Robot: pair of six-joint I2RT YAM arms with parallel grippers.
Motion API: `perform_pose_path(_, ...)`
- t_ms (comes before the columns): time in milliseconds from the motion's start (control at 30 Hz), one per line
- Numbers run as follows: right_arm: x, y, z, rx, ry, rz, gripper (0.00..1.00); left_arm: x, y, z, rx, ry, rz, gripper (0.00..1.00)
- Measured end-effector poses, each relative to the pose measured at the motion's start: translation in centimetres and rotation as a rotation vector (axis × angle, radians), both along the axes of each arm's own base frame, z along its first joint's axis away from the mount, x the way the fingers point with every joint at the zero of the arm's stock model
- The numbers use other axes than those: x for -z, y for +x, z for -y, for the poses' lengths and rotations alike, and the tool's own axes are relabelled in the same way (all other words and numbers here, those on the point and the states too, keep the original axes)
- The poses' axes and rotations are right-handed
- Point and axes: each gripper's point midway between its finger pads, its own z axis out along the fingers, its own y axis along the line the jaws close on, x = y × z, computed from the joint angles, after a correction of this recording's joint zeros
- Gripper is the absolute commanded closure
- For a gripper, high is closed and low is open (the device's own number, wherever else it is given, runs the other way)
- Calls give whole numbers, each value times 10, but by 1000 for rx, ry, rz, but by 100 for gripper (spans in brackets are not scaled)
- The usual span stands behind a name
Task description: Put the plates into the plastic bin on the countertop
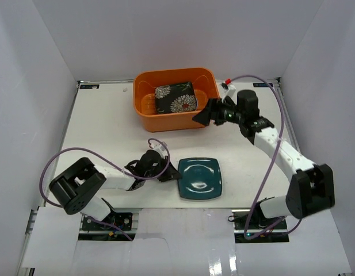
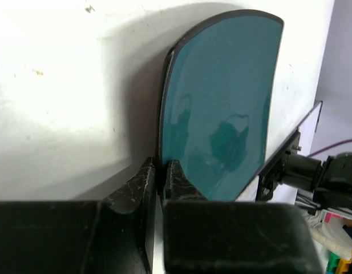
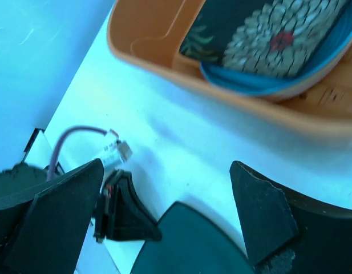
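Note:
A square dark teal plate [image 1: 200, 178] lies on the white countertop [image 1: 108, 126] near the front. My left gripper [image 1: 170, 172] is shut on its left edge; in the left wrist view the fingers [image 2: 146, 181] pinch the rim of the teal plate [image 2: 221, 108]. The orange plastic bin [image 1: 144, 112] stands at the back and holds the black flowered plate [image 1: 176, 98]. In the right wrist view the flowered plate [image 3: 267, 34] rests on a light blue plate [image 3: 261, 84]. My right gripper [image 1: 203, 115] is open and empty at the bin's front right corner. Other plates are out of view.
White walls enclose the countertop on the left, back and right. In the right wrist view [image 3: 167, 171] the bin's rim [image 3: 221, 94] is above, with the teal plate [image 3: 181, 245] and my left gripper [image 3: 124, 220] below. A purple cable [image 1: 269, 167] hangs along the right arm.

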Motion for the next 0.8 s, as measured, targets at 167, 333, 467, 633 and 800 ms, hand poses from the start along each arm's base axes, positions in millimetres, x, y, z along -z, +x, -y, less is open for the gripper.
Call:
perform_pose_path(167,30,-76,26,-7,30,-9,2,-27,-8,-8,18,-56,79,100)
perform_pose_path(333,73,-128,43,-29,39,-30,8,-30,-20,-17,33,-96,113,100)
perform_pose_path(467,101,-149,52,-21,26,-88,10,-26,-29,-22,32,-115,93,100)
perform_pose_path(633,99,-151,62,31,21,-69,10,-43,-31,-22,36,-168,135,100)
perform_pose_path(800,127,-149,77,101,-32,-135,10,-55,-30,-25,30,-188,156,100)
